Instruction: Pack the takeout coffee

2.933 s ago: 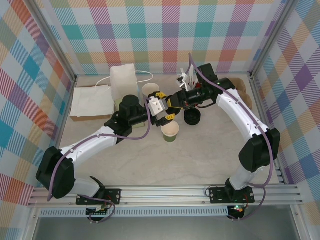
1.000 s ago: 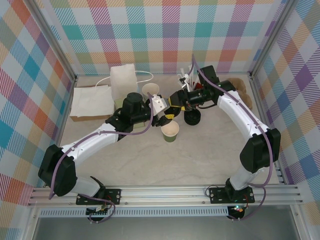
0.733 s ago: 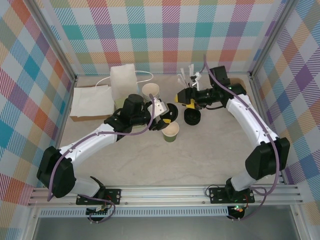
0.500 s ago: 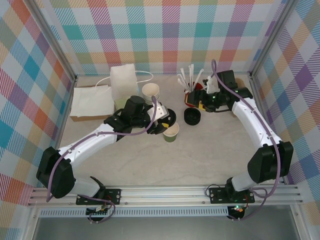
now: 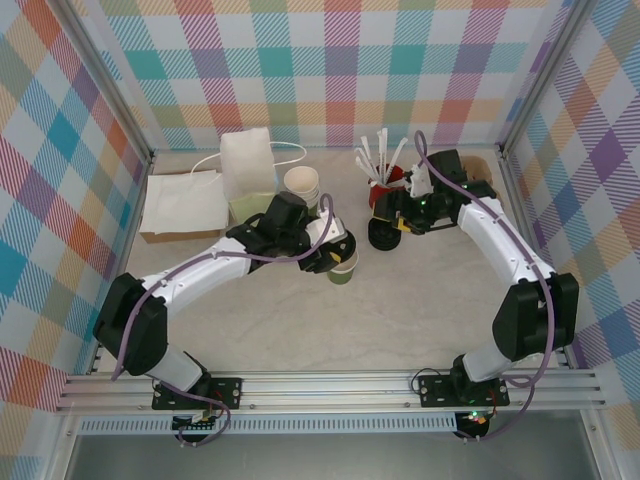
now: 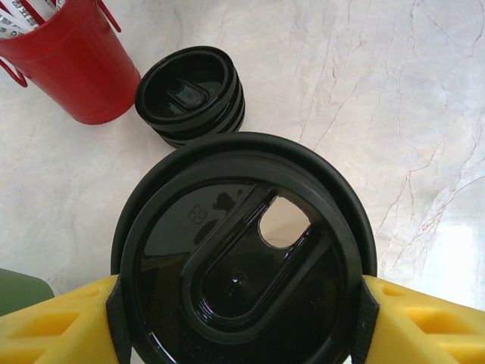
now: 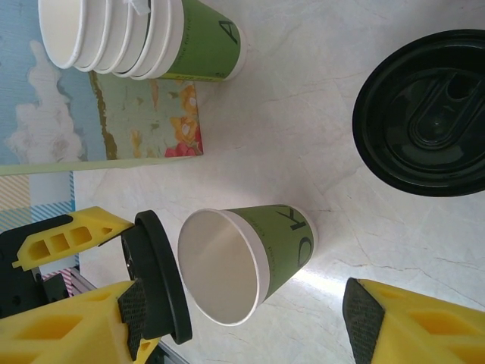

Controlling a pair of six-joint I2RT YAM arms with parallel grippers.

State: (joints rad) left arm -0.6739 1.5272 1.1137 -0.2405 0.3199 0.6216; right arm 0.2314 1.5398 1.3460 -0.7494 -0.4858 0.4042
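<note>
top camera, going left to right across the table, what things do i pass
napkin stack → white bag → stack of lidless cups → single green cup → stack of black lids

The table [image 5: 400, 310] is pale, with thin grey lines like stone. A green paper cup [image 7: 284, 243] stands near the middle, its top open. Just to the right of it sits a short pile of black lids [image 5: 383, 234]. Behind the lids is a red mug [image 5: 378, 192] full of white sticks [image 5: 372, 155]. To the left of the mug is a stack of cups [image 5: 301, 183], and beside that a white bag [image 5: 247, 165]. At the far left, a flat brown box [image 5: 170, 236] holds white napkins [image 5: 182, 200].
</note>
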